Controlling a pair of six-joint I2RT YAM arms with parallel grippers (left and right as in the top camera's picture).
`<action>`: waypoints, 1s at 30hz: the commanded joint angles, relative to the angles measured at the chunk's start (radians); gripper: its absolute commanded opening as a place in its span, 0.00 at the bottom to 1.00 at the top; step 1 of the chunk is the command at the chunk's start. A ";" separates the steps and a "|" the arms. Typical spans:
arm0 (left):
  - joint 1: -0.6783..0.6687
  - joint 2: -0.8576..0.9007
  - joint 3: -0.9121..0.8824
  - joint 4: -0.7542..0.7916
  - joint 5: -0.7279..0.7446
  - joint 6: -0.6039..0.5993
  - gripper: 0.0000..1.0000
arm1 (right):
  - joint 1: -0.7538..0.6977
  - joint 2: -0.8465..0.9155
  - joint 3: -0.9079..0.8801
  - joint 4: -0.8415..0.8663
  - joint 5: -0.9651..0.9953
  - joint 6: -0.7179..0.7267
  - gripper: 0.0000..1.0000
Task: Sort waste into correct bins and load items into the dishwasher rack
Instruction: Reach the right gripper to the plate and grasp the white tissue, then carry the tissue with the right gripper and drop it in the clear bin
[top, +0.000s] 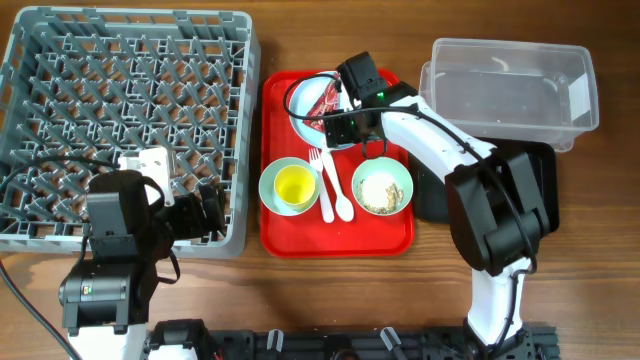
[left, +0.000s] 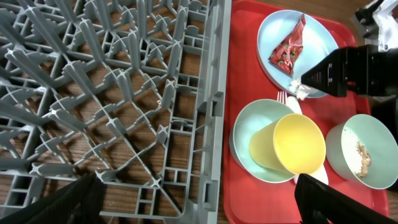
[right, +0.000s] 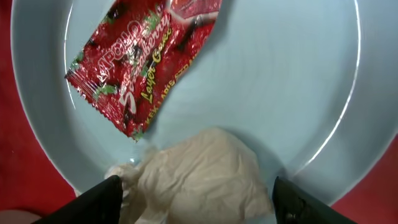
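Note:
A pale-blue plate (top: 303, 92) on the red tray holds the red wrapper (top: 326, 103) and the white tissue (right: 199, 177). My right gripper (top: 343, 128) is low over the plate (right: 286, 81) and open, with a finger on each side of the tissue (left: 301, 89); the wrapper (right: 146, 59) lies just beyond. The yellow cup (top: 293, 186) sits in one bowl (left: 245, 134). The other bowl (top: 382, 187) holds crumbs (left: 362, 158). The fork (top: 322, 170) and spoon (top: 342, 200) lie between the bowls. My left gripper (top: 200, 210) is open and empty over the rack's (top: 130, 110) near right corner.
The red serving tray (top: 335, 238) lies between the rack and the bins. The clear tub (top: 510, 85) stands at the back right. The black tray (top: 535, 175) lies in front of it, partly hidden by my right arm. The rack's edge (left: 214, 112) runs beside the red tray (left: 249, 199).

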 joint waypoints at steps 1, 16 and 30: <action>-0.002 -0.003 0.021 0.001 0.012 -0.009 1.00 | 0.001 0.021 0.016 -0.022 0.000 0.001 0.72; -0.002 -0.003 0.021 0.002 0.011 -0.009 1.00 | -0.006 -0.029 0.017 -0.030 -0.006 -0.001 0.13; -0.002 -0.003 0.021 0.002 0.012 -0.009 1.00 | -0.219 -0.378 0.017 -0.013 0.159 -0.002 0.08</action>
